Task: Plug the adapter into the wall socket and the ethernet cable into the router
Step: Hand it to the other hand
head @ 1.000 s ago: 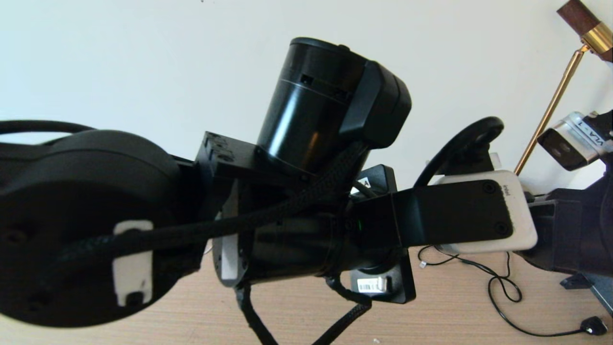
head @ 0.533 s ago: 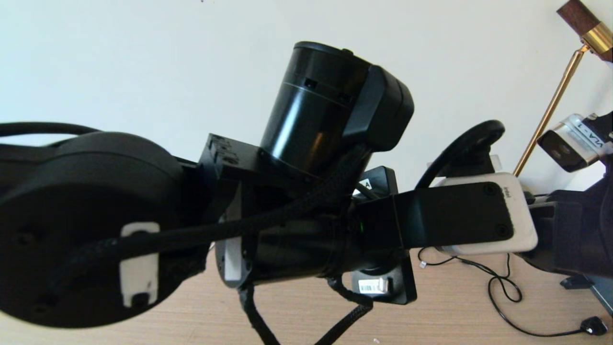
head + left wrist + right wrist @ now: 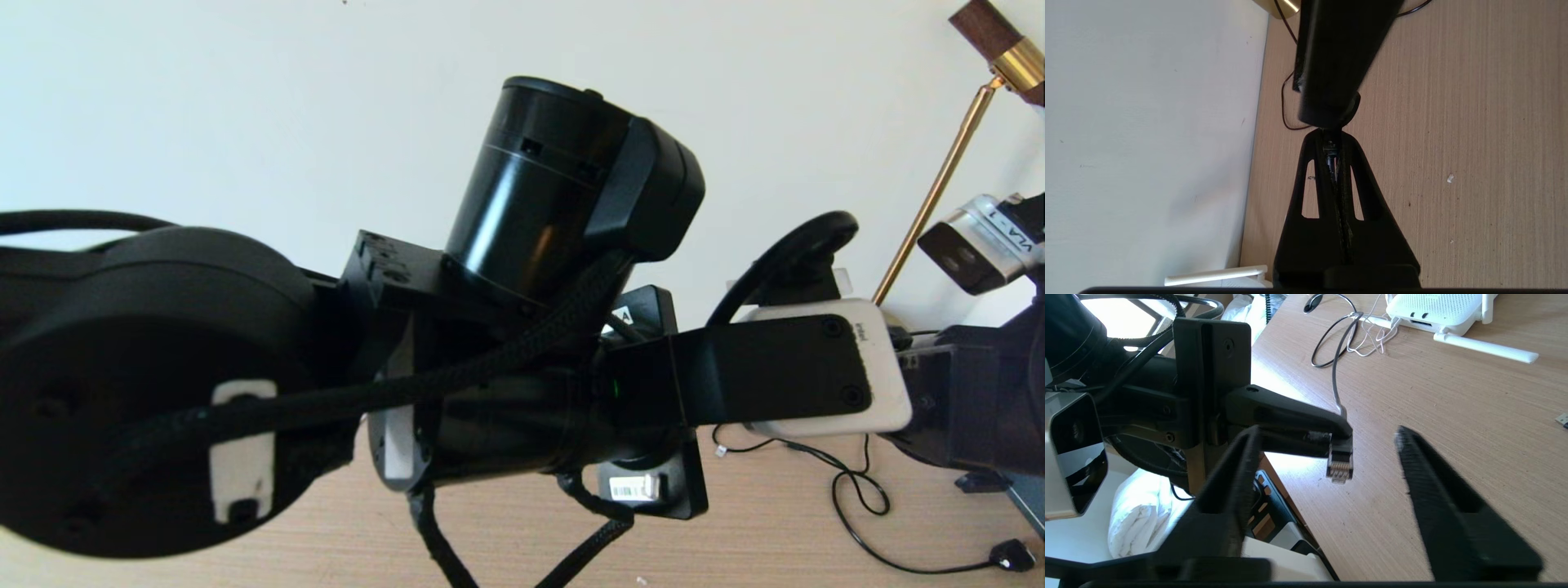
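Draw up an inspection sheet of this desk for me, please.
Surface: light wooden tabletop.
Job's things: flat white router with stick antennas at the far side; black ethernet cable, its plug held in the air; adapter and socket not seen.
Clutter: small pale scrap.
Pincers: left pincer shut on the plug; right pincer open, facing it.
Cables: thin white cord by the router; thin black cable.
Surroundings: pale wall; brass lamp pole.

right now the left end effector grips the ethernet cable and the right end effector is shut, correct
No: the left end effector grips the ethernet cable, but the right end effector is open, fingers spread wide, as the right wrist view shows.
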